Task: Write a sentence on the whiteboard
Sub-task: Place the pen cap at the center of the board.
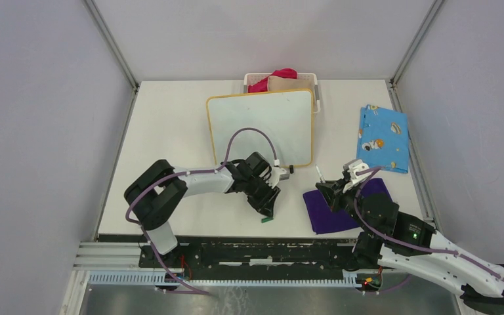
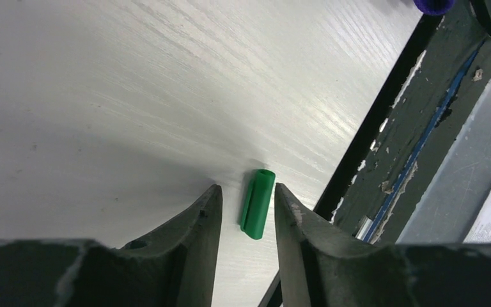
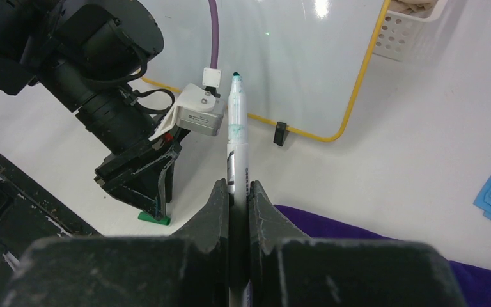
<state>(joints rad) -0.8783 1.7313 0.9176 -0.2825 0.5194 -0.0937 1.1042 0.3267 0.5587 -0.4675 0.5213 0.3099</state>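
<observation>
The whiteboard [image 1: 262, 128] stands upright at the back middle of the table, orange-framed and blank; no writing shows on it. It also shows in the right wrist view [image 3: 294, 57]. My right gripper [image 3: 237, 192] is shut on an uncapped white marker [image 3: 235, 137] with a green tip, held above the table in front of the board's lower right corner [image 1: 321, 176]. My left gripper [image 2: 247, 198] is open, fingers down at the table, straddling the green marker cap [image 2: 257, 203], which lies flat near the front edge [image 1: 266, 220]. The fingers are not closed on the cap.
A purple cloth [image 1: 331, 209] lies under my right gripper. A blue patterned cloth [image 1: 383, 138] lies at the right. A white basket [image 1: 302, 82] with red and tan items stands behind the board. The table's black front edge [image 2: 371, 128] runs close beside the cap.
</observation>
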